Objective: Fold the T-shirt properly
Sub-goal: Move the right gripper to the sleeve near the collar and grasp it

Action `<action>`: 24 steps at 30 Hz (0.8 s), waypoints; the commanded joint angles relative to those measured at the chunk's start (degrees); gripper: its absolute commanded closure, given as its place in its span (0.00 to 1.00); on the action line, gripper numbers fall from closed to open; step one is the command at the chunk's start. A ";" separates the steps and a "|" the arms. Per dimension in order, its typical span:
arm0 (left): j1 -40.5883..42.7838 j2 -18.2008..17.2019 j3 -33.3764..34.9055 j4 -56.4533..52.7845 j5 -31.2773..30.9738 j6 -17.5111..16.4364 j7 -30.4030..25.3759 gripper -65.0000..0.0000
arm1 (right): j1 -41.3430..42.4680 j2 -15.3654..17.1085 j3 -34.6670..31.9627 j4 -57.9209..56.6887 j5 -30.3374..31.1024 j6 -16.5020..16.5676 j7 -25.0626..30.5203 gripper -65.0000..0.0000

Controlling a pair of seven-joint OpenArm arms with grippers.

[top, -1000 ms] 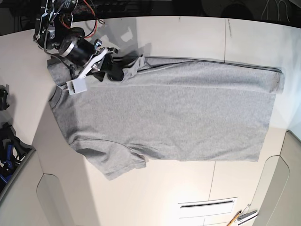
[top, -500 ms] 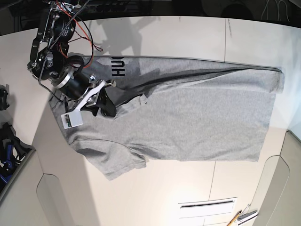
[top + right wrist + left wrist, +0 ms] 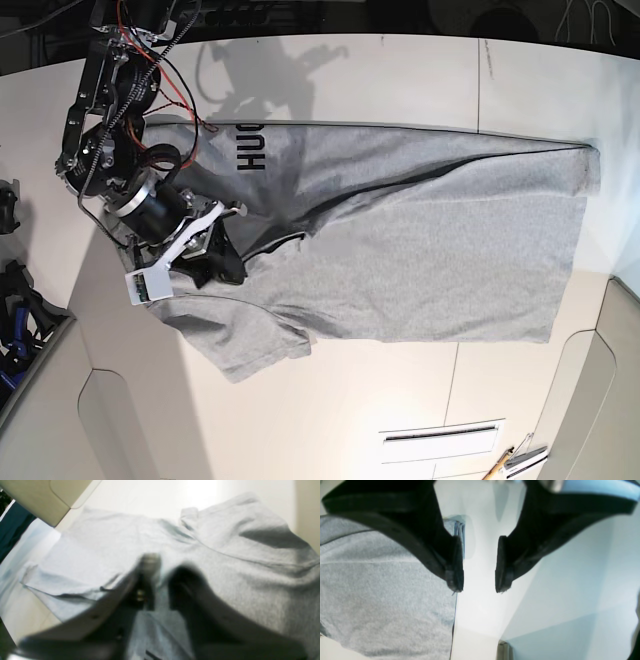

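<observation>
The light grey T-shirt [image 3: 420, 250] lies lengthwise across the white table, with its hem at the right. Its far edge is turned over, so black lettering [image 3: 250, 146] shows near the collar end. My right gripper [image 3: 235, 270] is well above the shirt's left part, next to a raised fold. In the right wrist view the right gripper [image 3: 160, 585] is blurred, its fingers a little apart with grey T-shirt [image 3: 250, 567] cloth showing between them. My left gripper [image 3: 478, 590] hangs open over bare table just beside the T-shirt's [image 3: 382, 592] hem edge; this arm is outside the base view.
Red and black cables trail from the right arm [image 3: 110, 120] at the upper left. Dark gear [image 3: 15, 300] sits at the left edge. A pen and a tool [image 3: 515, 460] lie at the bottom right. A beige panel [image 3: 50, 495] borders the table.
The right gripper moved toward the near side, pulling the shirt's upper layer with it and exposing the black lettering. Its fingers have parted.
</observation>
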 commanded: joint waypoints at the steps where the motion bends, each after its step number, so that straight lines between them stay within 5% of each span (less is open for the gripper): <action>1: -0.61 -1.92 -0.55 0.90 -0.98 -0.54 -1.22 0.61 | 0.92 0.13 -0.09 0.76 0.90 0.37 2.03 0.73; 11: -0.59 -1.90 -0.55 0.90 -0.98 -0.54 -1.20 0.61 | 0.96 0.26 -0.07 0.76 0.13 0.35 3.48 0.67; 13: -0.61 -1.73 -0.55 0.90 -1.66 -0.54 -1.18 0.61 | 0.94 0.74 0.00 0.79 -0.66 0.33 3.41 0.75; 16: -0.61 -1.29 -0.44 0.92 -3.91 -0.54 -0.98 0.61 | 0.92 1.57 0.44 1.03 -0.52 0.33 1.18 1.00; 21: -0.61 -1.27 -0.44 0.92 -8.52 -0.54 1.40 0.61 | -0.13 2.05 2.38 4.20 1.44 0.35 -6.88 1.00; 24: -0.61 -1.27 0.13 0.92 -8.50 -0.54 1.64 0.78 | -2.71 2.03 3.91 8.02 2.47 0.35 -8.94 1.00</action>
